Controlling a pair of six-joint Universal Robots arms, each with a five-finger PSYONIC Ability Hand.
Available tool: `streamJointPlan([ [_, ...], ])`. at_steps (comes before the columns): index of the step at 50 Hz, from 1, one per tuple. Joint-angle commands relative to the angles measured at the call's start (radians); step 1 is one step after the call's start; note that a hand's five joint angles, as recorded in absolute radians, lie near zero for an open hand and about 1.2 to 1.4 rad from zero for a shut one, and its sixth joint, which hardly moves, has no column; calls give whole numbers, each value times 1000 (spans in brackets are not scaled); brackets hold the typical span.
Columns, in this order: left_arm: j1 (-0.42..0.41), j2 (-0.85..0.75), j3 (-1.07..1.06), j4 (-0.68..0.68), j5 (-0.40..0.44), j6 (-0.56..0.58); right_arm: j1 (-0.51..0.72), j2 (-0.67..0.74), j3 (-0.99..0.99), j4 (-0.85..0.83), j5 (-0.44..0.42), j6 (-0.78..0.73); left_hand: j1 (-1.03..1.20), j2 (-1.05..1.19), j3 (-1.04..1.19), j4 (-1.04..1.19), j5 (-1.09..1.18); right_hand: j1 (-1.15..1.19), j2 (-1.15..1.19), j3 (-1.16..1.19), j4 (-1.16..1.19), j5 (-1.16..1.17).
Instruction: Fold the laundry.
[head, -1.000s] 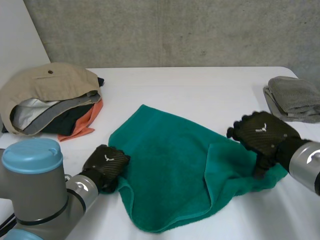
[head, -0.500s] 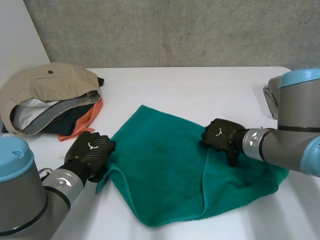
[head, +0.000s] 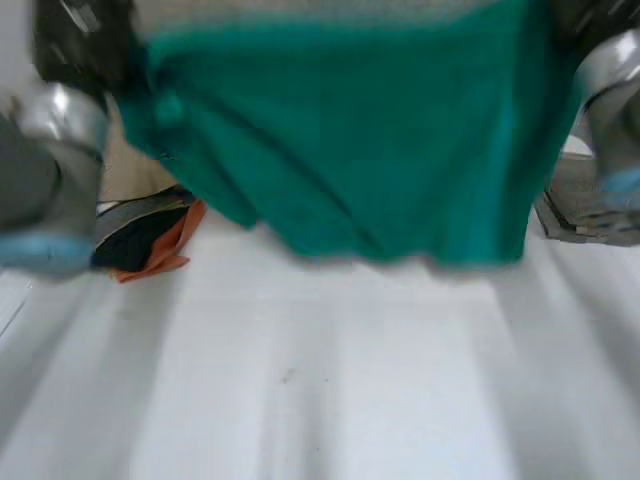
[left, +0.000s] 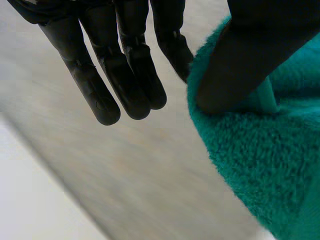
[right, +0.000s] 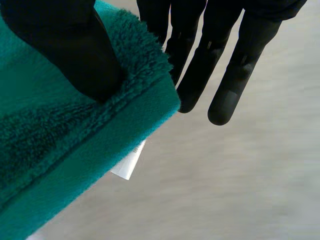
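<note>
While we hold the teal towel (head: 350, 150) hanging open above the bench (head: 330, 400), left robot hand (left: 127, 65) and right robot hand (right: 197, 60) each pinching an upper corner thumb-to-fingers, no fold is in yet and the clothes pile (head: 150, 235) looks left to do.

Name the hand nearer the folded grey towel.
Right. The right hand pinches the green towel up near the grey towel; the left hand pinches it across the table, above the clothes pile.
</note>
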Motion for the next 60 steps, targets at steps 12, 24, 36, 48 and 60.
streamJointPlan([
  [12, 32, -22, 4, -146, 21, -112, -58, -146, 279, -134, -144, 185, 230, 197, 198, 193, 243, 267, 219, 207, 198, 240],
  [24, 33, -90, -523, 35, 110, 2, -89, -40, 626, 88, -208, 66, 230, 197, 198, 193, 243, 267, 219, 207, 198, 240],
  [36, 78, -160, -584, 67, 157, 62, -116, -52, 723, 111, -207, 41, -368, -401, -400, -405, -355, 267, 219, 207, 198, 240],
  [48, 150, -131, -574, -106, 240, 19, -130, -77, 735, 118, -217, 65, -629, -663, -661, -667, -617, 267, 219, 207, 198, 240],
  [60, 222, -116, -547, -178, 366, -33, -138, -80, 738, 118, -227, 67, -553, -587, -585, -591, -541, 267, 219, 207, 198, 240],
])
